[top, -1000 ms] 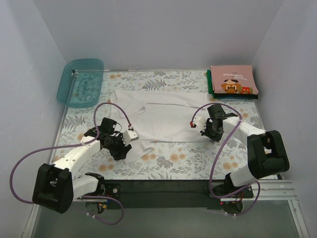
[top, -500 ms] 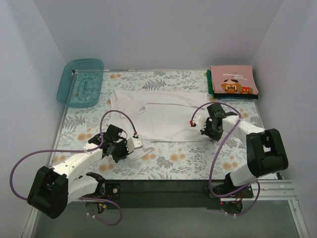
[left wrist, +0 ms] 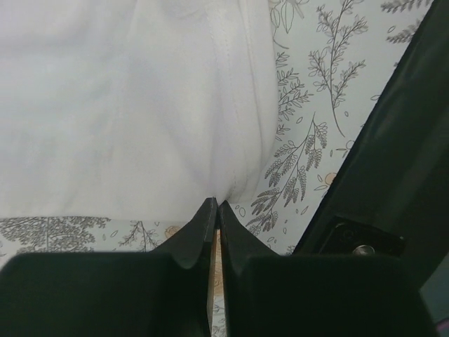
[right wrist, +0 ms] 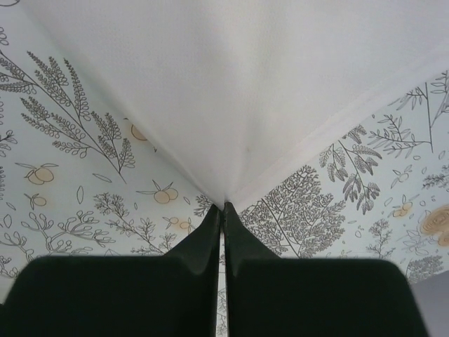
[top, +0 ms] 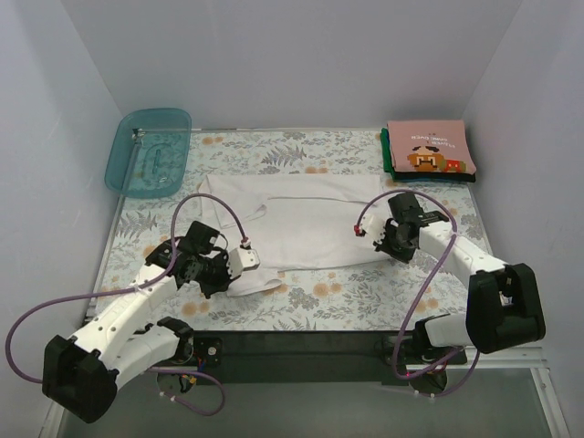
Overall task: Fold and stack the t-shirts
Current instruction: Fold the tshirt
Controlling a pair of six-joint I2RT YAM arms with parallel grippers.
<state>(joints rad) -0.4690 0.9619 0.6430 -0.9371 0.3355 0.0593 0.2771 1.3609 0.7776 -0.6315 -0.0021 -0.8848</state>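
Top external view: floral surface (top: 365,290), pale walls (top: 292,64). Left end effector (left wrist: 214,205) and right end effector (right wrist: 223,206) each pinch closed on the white tee (top: 310,219).

One floral worktop (top: 365,294) carries three colours of tee. There is one white t-shirt (top: 310,214), one salmon-pink t-shirt (top: 429,151) and a layer of dark green t-shirts (top: 387,157) under the pink one. The overhead view shows only the green edge, so how many pieces lie there cannot be told. Two robot arms are present, the left arm (top: 137,299) and the right arm (top: 467,257). Each has a single end effector, the left end effector (left wrist: 215,210) and the right end effector (right wrist: 223,210), which makes two. There is one translucent teal tray (top: 173,123).
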